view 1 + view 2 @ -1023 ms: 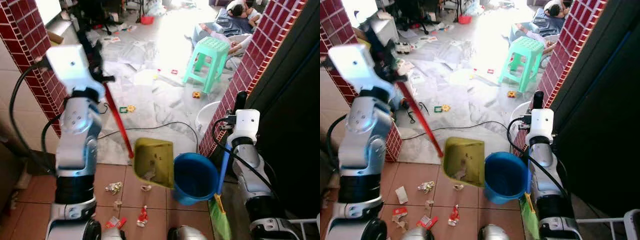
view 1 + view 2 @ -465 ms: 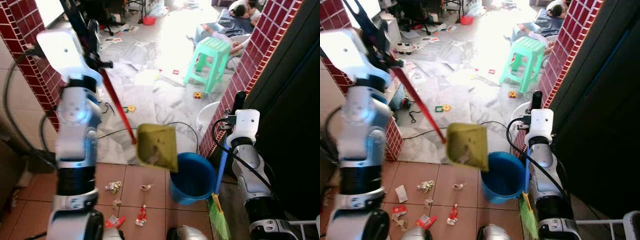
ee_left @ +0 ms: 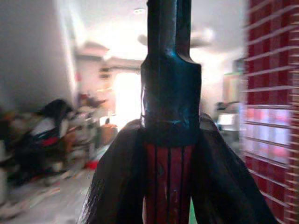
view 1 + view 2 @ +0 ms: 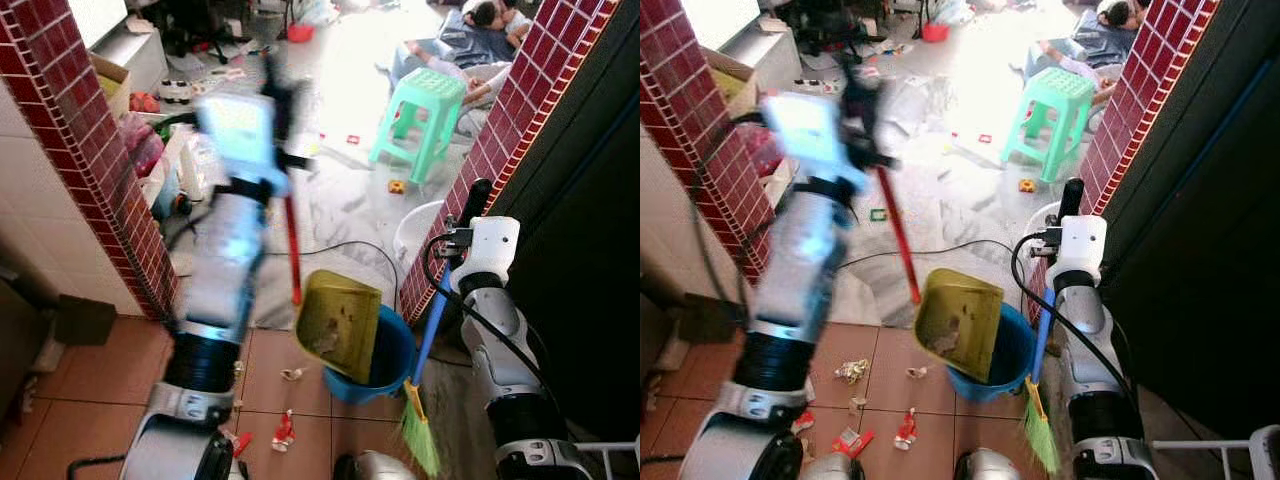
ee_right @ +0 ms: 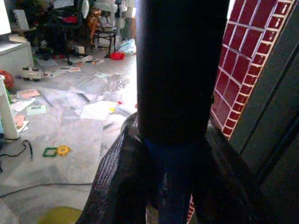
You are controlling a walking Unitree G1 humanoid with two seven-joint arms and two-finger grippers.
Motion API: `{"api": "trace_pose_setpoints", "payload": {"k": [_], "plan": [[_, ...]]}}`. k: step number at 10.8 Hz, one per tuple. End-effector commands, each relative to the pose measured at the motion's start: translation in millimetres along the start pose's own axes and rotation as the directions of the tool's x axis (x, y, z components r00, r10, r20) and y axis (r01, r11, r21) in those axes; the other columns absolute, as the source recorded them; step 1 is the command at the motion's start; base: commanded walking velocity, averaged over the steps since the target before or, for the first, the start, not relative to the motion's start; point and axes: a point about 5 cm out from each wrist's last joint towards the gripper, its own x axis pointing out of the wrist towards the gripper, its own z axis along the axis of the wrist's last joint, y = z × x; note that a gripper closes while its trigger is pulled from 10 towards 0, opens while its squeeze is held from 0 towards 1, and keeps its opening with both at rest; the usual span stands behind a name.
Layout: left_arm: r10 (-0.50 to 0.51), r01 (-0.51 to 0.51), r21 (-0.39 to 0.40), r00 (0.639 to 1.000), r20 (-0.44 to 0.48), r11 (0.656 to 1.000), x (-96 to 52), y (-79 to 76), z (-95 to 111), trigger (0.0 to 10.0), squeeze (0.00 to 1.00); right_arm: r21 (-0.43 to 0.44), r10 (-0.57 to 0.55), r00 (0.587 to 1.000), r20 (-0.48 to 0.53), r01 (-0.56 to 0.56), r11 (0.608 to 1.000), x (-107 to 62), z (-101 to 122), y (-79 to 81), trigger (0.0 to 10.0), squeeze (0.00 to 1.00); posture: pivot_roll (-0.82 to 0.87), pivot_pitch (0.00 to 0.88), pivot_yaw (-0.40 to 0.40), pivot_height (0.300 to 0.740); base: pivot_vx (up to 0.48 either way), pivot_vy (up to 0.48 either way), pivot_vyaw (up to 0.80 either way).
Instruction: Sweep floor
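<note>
My left gripper (image 4: 281, 128) is raised and shut on the red handle (image 4: 291, 250) of a yellow-green dustpan (image 4: 338, 325); the arm is blurred. The dustpan hangs tilted over the left rim of a blue bucket (image 4: 394, 352), with scraps inside it. My right gripper (image 4: 478, 205) is shut on the blue handle (image 4: 431, 322) of a broom, whose green bristles (image 4: 420, 436) rest just right of the bucket. Both wrist views show fingers (image 3: 117, 182) (image 5: 117, 186) clamped on their handles. Paper and wrapper litter (image 4: 284, 431) lies on the brown tiles in front of the bucket.
Red brick pillars stand at left (image 4: 90, 150) and right (image 4: 500, 130), with a dark door (image 4: 590, 250) at far right. Beyond lie a black cable (image 4: 340, 248), a white basin (image 4: 418, 226), a green stool (image 4: 422, 105), scattered toys, and a person lying on the floor (image 4: 470, 30).
My left arm swung to the right, carrying the dustpan from beside the bucket to its rim. The broom's bristles shifted slightly; the right arm stayed put.
</note>
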Motion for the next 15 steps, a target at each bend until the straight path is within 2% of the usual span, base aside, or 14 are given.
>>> {"api": "trace_pose_setpoints", "payload": {"k": [1,2,3,4,5,6,7,8,11,12,13,14,15], "plan": [[-0.087,0.083,0.053,0.994,0.063,0.995,3.2,-11.6,9,10.0,0.0,0.031,-0.002,0.999,0.048,0.001,1.0,4.3,13,0.6,10.0,0.0,-0.04,0.004,-0.043,0.74,0.0,0.0,0.0],[-0.166,0.16,0.081,0.983,0.077,0.984,0.6,-22.9,8,10.0,0.0,0.03,-0.002,0.999,0.048,0.001,1.0,4.5,13,-0.1,10.0,0.0,-0.04,0.004,-0.043,0.74,0.0,0.0,0.0],[-0.331,0.322,0.097,0.938,0.098,0.942,-5.4,-45.8,9,10.0,0.0,0.029,-0.002,0.999,0.048,0.001,1.0,4.5,13,0.2,10.0,0.0,-0.04,0.0,-0.041,0.74,0.0,0.0,0.0],[-0.501,0.487,0.131,0.857,0.118,0.863,-13.3,-69.5,12,10.0,0.0,0.03,0.0,0.999,0.048,-0.002,1.0,4.7,12,1.6,10.0,0.0,-0.04,0.0,-0.042,0.74,0.0,0.0,0.0],[-0.65,0.633,0.152,0.753,0.104,0.759,-21.2,-91.6,15,10.0,0.0,0.029,0.003,0.999,0.05,-0.005,1.0,5.4,13,2.3,10.0,0.0,-0.04,0.0,-0.044,0.74,0.0,0.0,0.0],[-0.719,0.696,0.195,0.691,0.081,0.691,-25.7,-102.9,15,10.0,0.0,0.028,0.005,0.999,0.05,-0.006,1.0,6.1,13,2.5,10.0,0.0,-0.04,0.0,-0.045,0.74,0.0,0.0,0.0],[-0.742,0.719,0.195,0.664,0.088,0.667,-27.9,-111.2,17,10.0,0.0,0.024,0.005,0.999,0.051,-0.006,1.0,6.2,13,2.3,10.0,0.0,-0.04,0.0,-0.046,0.74,0.0,0.0,0.0],[-0.756,0.73,0.209,0.649,0.084,0.65,-29.2,-113.8,17,10.0,0.0,0.022,0.004,0.999,0.051,-0.005,1.0,6.2,13,1.9,10.0,0.0,-0.04,0.0,-0.046,0.74,0.0,0.0,0.0],[-0.754,0.726,0.219,0.652,0.081,0.652,-29.4,-110.7,19,10.0,0.0,0.019,0.003,0.999,0.046,-0.004,1.0,6.6,12,1.5,10.0,0.0,-0.04,0.0,-0.045,0.74,0.0,0.0,0.0],[-0.684,0.683,0.048,0.723,0.102,0.729,-23.7,-109.4,23,10.0,0.0,0.017,0.004,0.999,0.042,-0.004,1.0,7.0,11,2.7,10.0,0.0,-0.04,0.0,-0.045,0.74,0.0,0.0,0.0],[-0.694,0.696,0.002,0.717,0.068,0.718,-27.5,-110.5,15,10.0,0.0,0.015,0.004,0.999,0.04,-0.005,1.0,7.2,10,3.3,10.0,0.0,-0.04,0.0,-0.045,0.74,0.0,0.0,0.0],[-0.72,0.719,0.045,0.694,0.021,0.694,-31.7,-111.9,8,10.0,0.0,0.012,0.005,0.999,0.039,-0.005,1.0,7.0,10,2.9,10.0,0.0,-0.04,0.0,-0.046,0.74,0.0,0.0,0.0],[-0.719,0.716,0.065,0.695,0.022,0.695,-31.0,-111.9,10,10.0,0.0,0.009,0.004,0.999,0.037,-0.004,1.0,7.0,10,2.3,10.0,0.0,-0.04,0.001,-0.046,0.74,0.0,0.0,0.0]]}}
